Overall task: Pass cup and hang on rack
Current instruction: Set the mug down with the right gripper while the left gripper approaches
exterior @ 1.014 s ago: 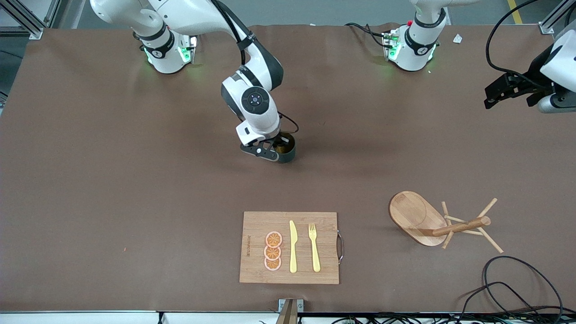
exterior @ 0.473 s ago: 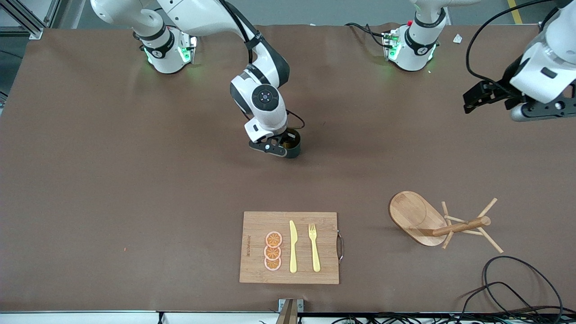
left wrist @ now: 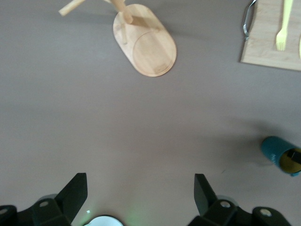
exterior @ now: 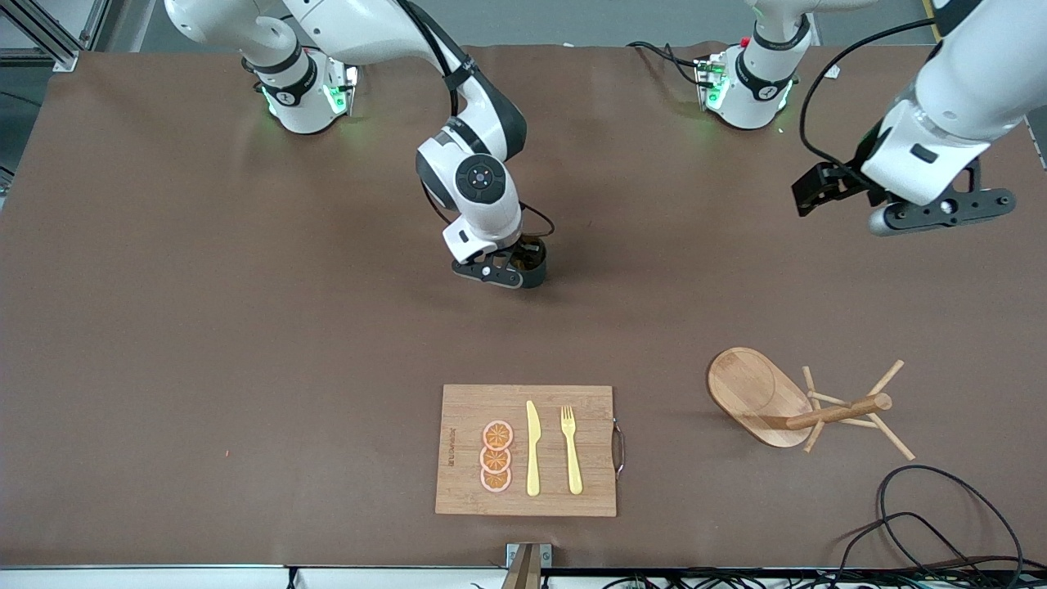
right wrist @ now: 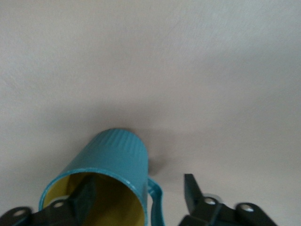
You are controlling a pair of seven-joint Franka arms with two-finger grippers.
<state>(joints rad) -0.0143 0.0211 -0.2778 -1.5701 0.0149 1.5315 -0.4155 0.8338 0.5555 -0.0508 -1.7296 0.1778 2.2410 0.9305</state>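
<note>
The teal ribbed cup [exterior: 536, 255] stands on the brown table near its middle; it also shows in the right wrist view [right wrist: 117, 157] and the left wrist view [left wrist: 277, 153]. My right gripper [exterior: 515, 263] is down at the cup, open [right wrist: 139, 190]: one finger is inside the yellow interior, the other stands off outside the loop handle [right wrist: 155, 197]. My left gripper [exterior: 932, 211] is open and empty [left wrist: 140, 193], up over the table at the left arm's end. The wooden rack [exterior: 761, 397] stands nearer the front camera; its oval base shows in the left wrist view [left wrist: 146, 47].
A bamboo cutting board [exterior: 458, 450] with orange slices, a yellow knife and a fork lies near the front edge. Black cables [exterior: 941, 523] loop at the front corner by the rack.
My left arm has swung in from the table's end toward the middle. My right gripper and the cup shifted slightly toward the left arm's end, then stayed nearly still.
</note>
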